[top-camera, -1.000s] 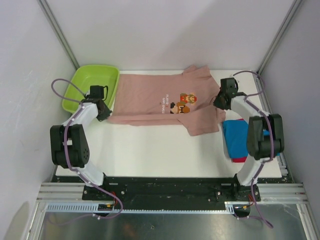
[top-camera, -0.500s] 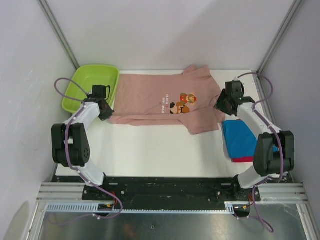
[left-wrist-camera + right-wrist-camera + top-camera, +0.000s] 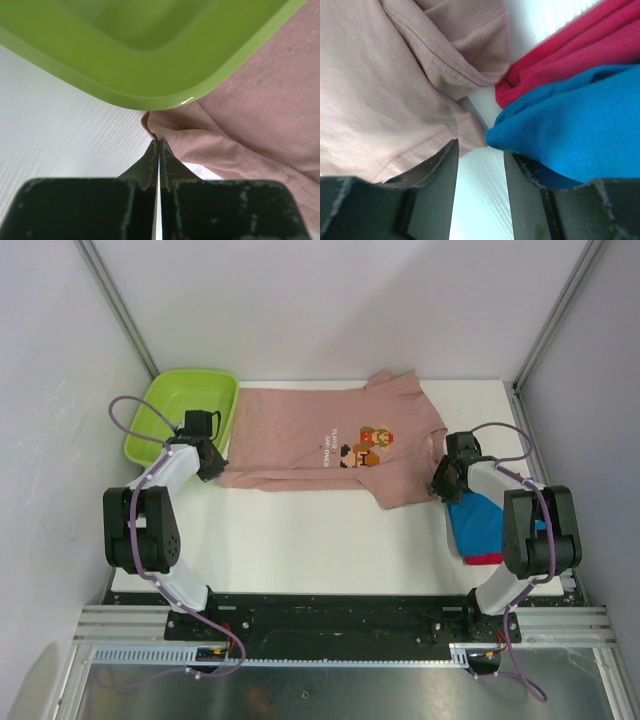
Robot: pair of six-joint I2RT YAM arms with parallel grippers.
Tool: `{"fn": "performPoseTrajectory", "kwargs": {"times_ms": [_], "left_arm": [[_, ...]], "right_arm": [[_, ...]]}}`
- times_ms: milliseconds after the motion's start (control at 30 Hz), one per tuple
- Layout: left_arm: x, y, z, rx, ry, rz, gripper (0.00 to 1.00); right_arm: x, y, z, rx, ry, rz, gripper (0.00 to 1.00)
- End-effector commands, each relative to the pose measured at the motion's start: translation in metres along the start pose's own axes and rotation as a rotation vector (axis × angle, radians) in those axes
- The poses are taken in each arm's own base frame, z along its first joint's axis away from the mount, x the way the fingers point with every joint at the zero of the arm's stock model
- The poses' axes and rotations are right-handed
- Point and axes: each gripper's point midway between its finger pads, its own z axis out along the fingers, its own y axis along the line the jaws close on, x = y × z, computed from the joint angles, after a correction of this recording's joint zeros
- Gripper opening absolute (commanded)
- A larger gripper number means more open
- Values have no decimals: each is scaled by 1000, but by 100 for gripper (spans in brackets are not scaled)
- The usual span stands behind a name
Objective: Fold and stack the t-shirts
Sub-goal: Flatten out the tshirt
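White table between pale walls fills the top view. Locate the pink t-shirt, spread flat between the two sets of fingers. The left gripper sits at its left edge, with the lime-green tub just beyond the fingertips. The right gripper sits at the shirt's right corner. To its outer side, the blue t-shirt lies folded on the red t-shirt.

Left wrist view: the left gripper has its fingers pressed together with no gap. The tips touch a folded corner of the pink t-shirt, which runs ahead and to the right. You cannot tell whether cloth is caught between them. The tub rim lies close ahead.

Right wrist view: the right gripper has its fingers spread over bare table, gripping nothing. The pink t-shirt lies by the left finger, the blue t-shirt by the right. The red t-shirt lies farther ahead.
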Motion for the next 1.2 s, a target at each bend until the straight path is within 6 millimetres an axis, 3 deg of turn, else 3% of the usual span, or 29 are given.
{"fn": "performPoseTrajectory", "kwargs": {"times_ms": [0, 200, 367, 500, 733, 933, 1167], "left_arm": [[-8, -6, -4, 24, -32, -9, 0], [-6, -6, -4, 25, -27, -10, 0], [-3, -2, -6, 16, -29, -9, 0], [3, 7, -9, -3, -32, -15, 0], [13, 24, -17, -36, -49, -15, 0], [22, 34, -23, -53, -51, -25, 0], [42, 47, -25, -75, -23, -33, 0]], "right_arm": [[-12, 3, 8, -14, -39, 12, 45], [-7, -3, 17, -1, -34, 10, 35], [0, -8, 12, 7, -20, 18, 8], [-1, -3, -17, -23, -39, 29, 0], [-2, -1, -96, -96, -119, 34, 0], [29, -14, -138, -108, -90, 38, 0], [74, -29, -162, -130, -12, 75, 0]]}}
